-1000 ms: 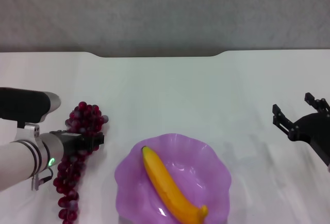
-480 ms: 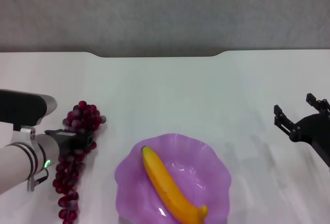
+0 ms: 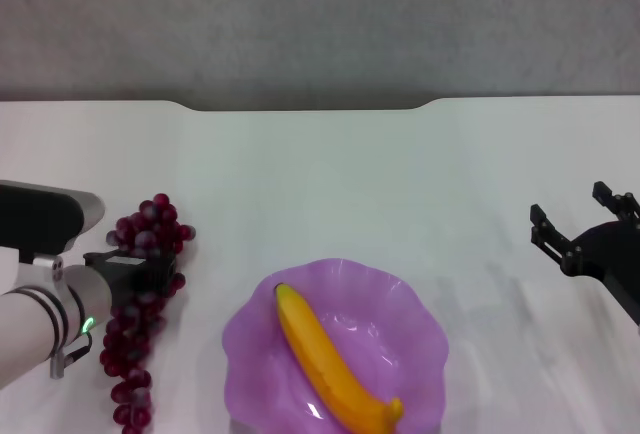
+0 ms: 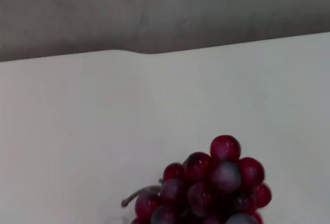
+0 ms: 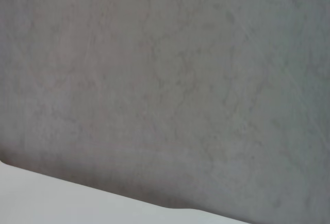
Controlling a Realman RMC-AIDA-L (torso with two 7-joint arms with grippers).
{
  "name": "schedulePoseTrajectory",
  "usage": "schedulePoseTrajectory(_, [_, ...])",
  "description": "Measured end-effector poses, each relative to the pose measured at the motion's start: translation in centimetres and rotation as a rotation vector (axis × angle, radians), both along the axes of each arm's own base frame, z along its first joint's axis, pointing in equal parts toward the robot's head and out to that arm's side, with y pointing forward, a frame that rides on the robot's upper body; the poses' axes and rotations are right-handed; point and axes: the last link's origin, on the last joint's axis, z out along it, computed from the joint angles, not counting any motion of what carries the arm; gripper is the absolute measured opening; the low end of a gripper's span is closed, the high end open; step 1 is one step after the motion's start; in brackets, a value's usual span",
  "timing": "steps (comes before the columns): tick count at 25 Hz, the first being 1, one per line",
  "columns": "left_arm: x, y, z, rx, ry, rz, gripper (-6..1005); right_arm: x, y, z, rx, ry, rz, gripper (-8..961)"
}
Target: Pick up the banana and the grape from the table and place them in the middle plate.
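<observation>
The left gripper [image 3: 150, 269] sat low over the grape [image 3: 140, 299] at the near left of the table [image 3: 330, 164], its dark fingers laid across the middle of the bunch; whether they pinched the fruit or only rested on it could not be told. The one bunch of grapes lay lengthwise on the table, left of the middle plate [image 3: 415, 304] and apart from it, its far end showing in the left wrist view [image 4: 216, 182] with a short stem. One banana [image 3: 330, 359] lay diagonally inside the single purple plate, its dark tip toward the far left. The right gripper [image 3: 582, 226] hovered at the right edge with its two fingers spread and nothing between them. No writing or label was readable anywhere.
</observation>
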Motion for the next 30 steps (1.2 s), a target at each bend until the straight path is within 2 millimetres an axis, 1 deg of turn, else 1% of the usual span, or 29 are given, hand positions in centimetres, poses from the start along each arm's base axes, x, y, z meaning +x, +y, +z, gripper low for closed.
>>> schedulePoseTrajectory(3, [0.8,-0.7,0.7,0.027,-0.02,-0.034,368,0.1,-0.1,0.0,-0.001,-0.001,-0.001,878])
schedulePoseTrajectory(6, [1.1,-1.4,1.4,0.047,-0.02,-0.056,356,0.0,-0.1,0.0,-0.002,-0.001,-0.001,878])
schedulePoseTrajectory(13, [1.6,-1.9,2.0,0.053,-0.016,-0.078,335,0.0,-0.1,-0.1,-0.004,-0.002,0.001,878])
schedulePoseTrajectory(17, [2.0,-2.3,2.9,0.041,0.006,-0.089,325,0.0,-0.2,-0.1,-0.009,-0.005,0.003,878])
schedulePoseTrajectory(19, [2.0,-2.6,4.0,0.044,0.011,-0.078,322,0.1,-0.2,-0.1,-0.009,-0.006,0.003,878])
schedulePoseTrajectory(23, [2.9,-3.0,5.7,0.063,0.016,-0.096,320,0.0,-0.2,-0.2,-0.01,-0.005,0.003,878])
schedulePoseTrajectory(30, [5.7,-3.4,8.8,0.022,0.06,-0.151,315,0.1,-0.2,-0.1,-0.011,-0.009,0.0,878])
